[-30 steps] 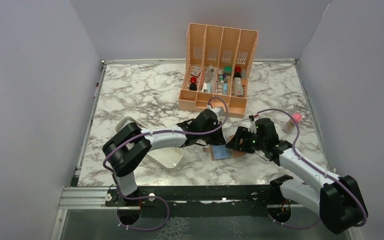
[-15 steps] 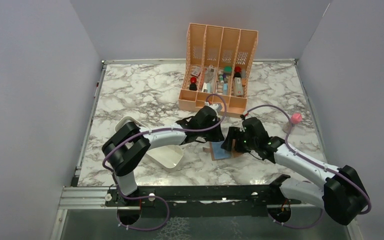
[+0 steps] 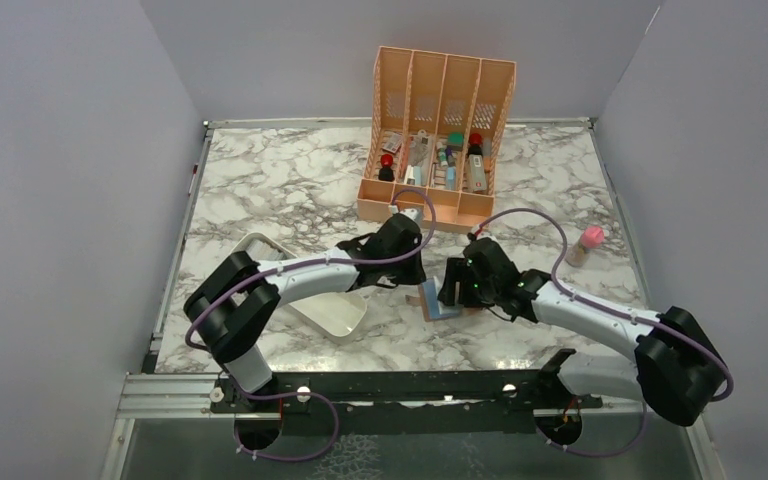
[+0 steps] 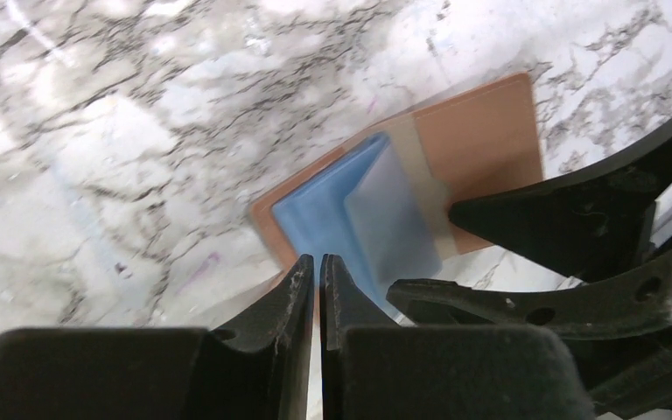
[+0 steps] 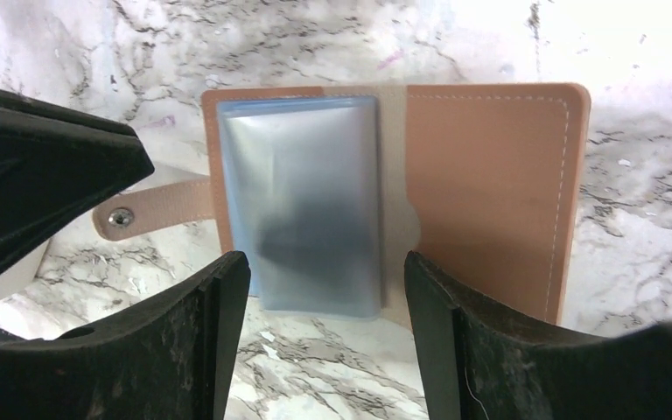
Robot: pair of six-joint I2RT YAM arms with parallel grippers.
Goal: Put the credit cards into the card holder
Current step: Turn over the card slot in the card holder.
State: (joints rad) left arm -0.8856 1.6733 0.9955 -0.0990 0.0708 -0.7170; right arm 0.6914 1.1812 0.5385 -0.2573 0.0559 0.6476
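Lying open on the tabletop (image 3: 260, 190), the card holder (image 3: 445, 305) is found just in front of the peach organizer (image 3: 440, 90), blue sleeves (image 5: 302, 175) upward. The right hand (image 5: 325, 262) is spread wide above it, gripping nothing. The left hand (image 4: 317, 262), nearer the organizer, is closed, fingers (image 4: 289, 297) almost touching.

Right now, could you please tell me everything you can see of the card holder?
The card holder lies open on the marble table, tan leather-like with pale stitching. A stack of blue plastic sleeves covers one half; a snap tab sticks out beside them. The open right gripper hovers over the sleeves; the shut left gripper is at its edge, contact unclear.
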